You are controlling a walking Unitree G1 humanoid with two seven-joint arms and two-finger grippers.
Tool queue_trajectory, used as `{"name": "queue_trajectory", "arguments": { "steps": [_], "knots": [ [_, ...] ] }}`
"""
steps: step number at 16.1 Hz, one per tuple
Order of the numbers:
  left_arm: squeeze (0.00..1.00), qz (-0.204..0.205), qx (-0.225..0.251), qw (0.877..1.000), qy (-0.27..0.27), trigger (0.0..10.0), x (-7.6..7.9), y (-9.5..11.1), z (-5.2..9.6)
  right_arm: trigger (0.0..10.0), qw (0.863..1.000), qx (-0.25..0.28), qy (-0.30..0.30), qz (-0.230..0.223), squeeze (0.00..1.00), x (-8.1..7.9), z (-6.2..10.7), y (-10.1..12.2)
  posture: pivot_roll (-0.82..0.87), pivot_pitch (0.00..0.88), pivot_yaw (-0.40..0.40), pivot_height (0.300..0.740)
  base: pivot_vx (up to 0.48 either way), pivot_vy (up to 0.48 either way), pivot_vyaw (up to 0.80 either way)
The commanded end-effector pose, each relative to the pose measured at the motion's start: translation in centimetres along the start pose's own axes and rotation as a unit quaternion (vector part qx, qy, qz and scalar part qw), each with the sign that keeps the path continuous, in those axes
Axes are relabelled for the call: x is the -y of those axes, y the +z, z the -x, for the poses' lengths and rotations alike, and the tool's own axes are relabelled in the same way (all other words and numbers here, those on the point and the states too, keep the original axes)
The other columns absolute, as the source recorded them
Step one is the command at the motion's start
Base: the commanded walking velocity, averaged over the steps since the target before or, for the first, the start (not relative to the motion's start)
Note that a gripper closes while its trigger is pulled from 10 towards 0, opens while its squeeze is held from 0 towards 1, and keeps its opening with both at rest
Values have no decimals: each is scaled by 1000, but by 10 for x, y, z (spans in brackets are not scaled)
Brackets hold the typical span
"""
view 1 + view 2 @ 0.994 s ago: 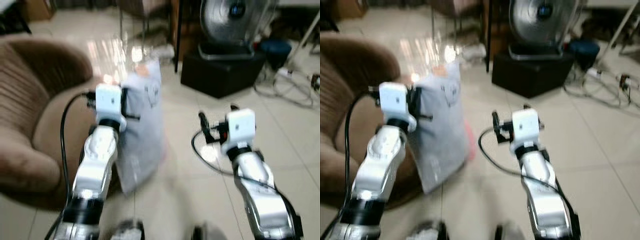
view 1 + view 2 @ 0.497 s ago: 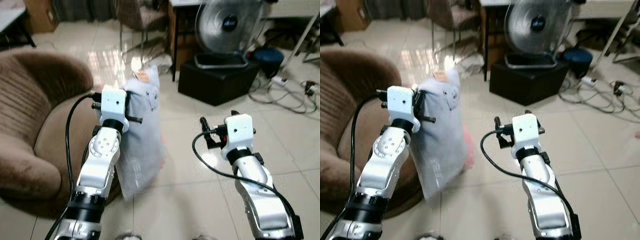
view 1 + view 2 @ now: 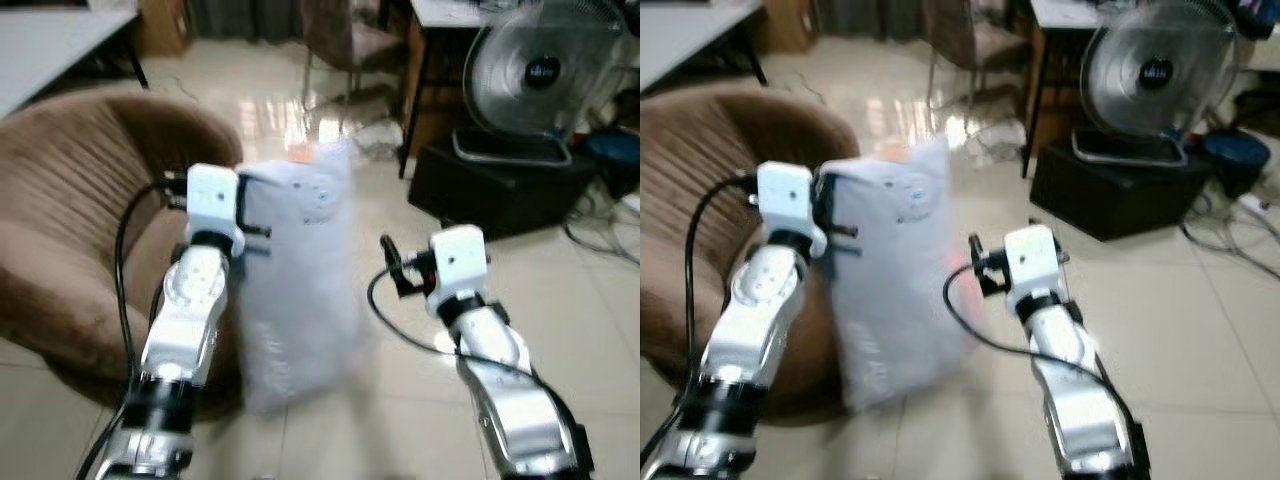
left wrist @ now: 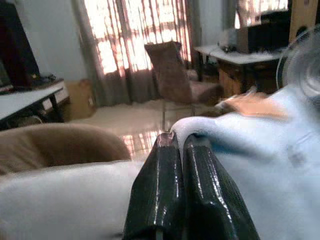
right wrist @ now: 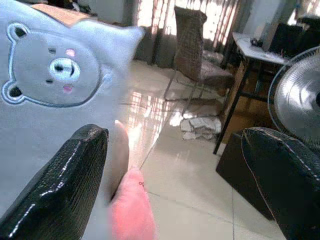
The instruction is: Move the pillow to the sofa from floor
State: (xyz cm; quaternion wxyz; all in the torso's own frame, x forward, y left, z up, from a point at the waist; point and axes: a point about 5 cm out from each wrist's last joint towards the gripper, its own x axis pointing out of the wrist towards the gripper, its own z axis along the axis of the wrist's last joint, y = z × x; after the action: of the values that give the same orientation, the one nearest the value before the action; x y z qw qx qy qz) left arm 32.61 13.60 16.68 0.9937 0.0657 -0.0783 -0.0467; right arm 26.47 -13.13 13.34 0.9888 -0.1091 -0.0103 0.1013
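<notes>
A pale blue pillow point(image 3: 300, 280) with a bear face printed near its top hangs upright above the tiled floor. My left gripper point(image 3: 250, 215) is shut on the pillow's upper left edge; in the left wrist view its fingers point(image 4: 172, 195) press together with the fabric point(image 4: 260, 150) bunched around them. The brown sofa point(image 3: 70, 230) curves along the left, just behind my left arm. My right gripper point(image 3: 388, 258) stands open to the right of the pillow, and its wrist view has the bear face point(image 5: 55, 75) close by.
A large standing fan point(image 3: 545, 85) sits on a black box point(image 3: 500, 190) at the far right. A chair point(image 3: 345, 40) and a desk stand farther back. Cables lie on the floor at the right edge. A white table point(image 3: 50, 40) is at the far left.
The camera has swung left, so the sofa takes up more of the view. The pillow stays in my left gripper and now hangs closer to my right gripper.
</notes>
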Motion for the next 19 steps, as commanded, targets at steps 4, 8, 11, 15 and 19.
{"name": "queue_trajectory", "arguments": {
  "steps": [4, 8, 11, 15, 19],
  "knots": [
    [0, -10, 24, 1000, 7, 10000, -3, 10, -3, 10000, 1000, 0, 1, 1, 0, 1, -2, 0, -65, 12, 32, 740, 316, 0, 800],
    [0, -9, 20, 1000, 2, 10000, 0, 8, -3, 10000, 1000, 2, -5, 2, 0, 4, 0, -1, -67, 14, 27, 740, 313, 0, 800],
    [0, -22, 4, 999, -49, 10000, 16, -4, -11, 10000, 1000, 1, 0, 1, 0, 4, 0, -1, -70, 18, 21, 740, 189, 0, 0],
    [0, 4, 8, 995, -101, 10000, 34, -4, -32, 10000, 999, 19, 37, 5, 0, 0, 5, 3, -89, 30, 24, 740, 0, 0, 0],
    [0, 4, -1, 993, -121, 10000, 55, 7, -63, 10000, 996, 32, 80, 2, 0, 1, 21, 8, -123, 55, 46, 740, 0, 0, 0]
  ]
}}
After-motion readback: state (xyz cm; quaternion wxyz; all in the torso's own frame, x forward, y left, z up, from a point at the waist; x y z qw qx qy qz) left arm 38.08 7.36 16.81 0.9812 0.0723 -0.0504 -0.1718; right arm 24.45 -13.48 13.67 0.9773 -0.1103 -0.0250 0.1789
